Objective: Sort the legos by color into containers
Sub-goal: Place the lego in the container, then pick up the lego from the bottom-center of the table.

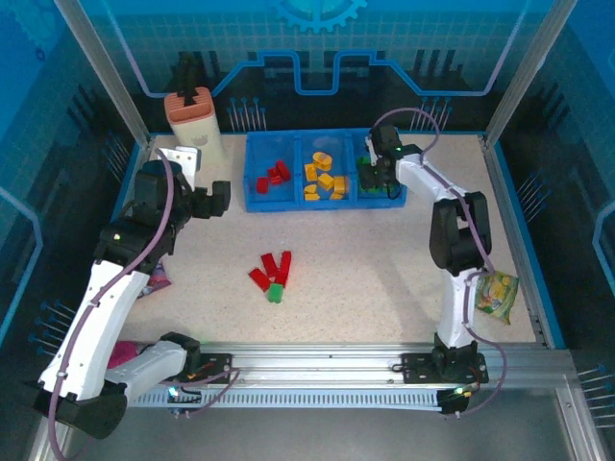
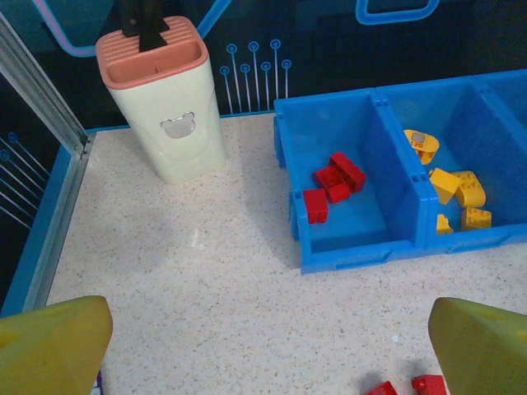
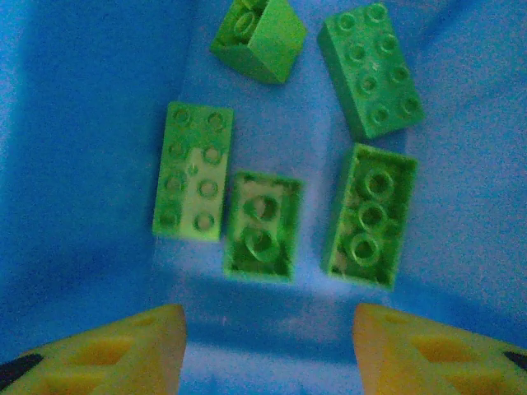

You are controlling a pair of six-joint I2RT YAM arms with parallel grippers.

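- Parted, empty right gripper [image 3: 268, 333] over green bricks [image 3: 263, 226] in right bin of tray [image 1: 252, 202]; risk of clipping the wall on lifting.
- Wide-open, empty left gripper [image 2: 268, 341]; risk of grabbing loose red bricks [image 1: 272, 267] together with adjoining green brick [image 1: 276, 294].

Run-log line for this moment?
left end effector open, empty | right end effector open over green legos in right compartment | unsorted on table: red legos, one green lego
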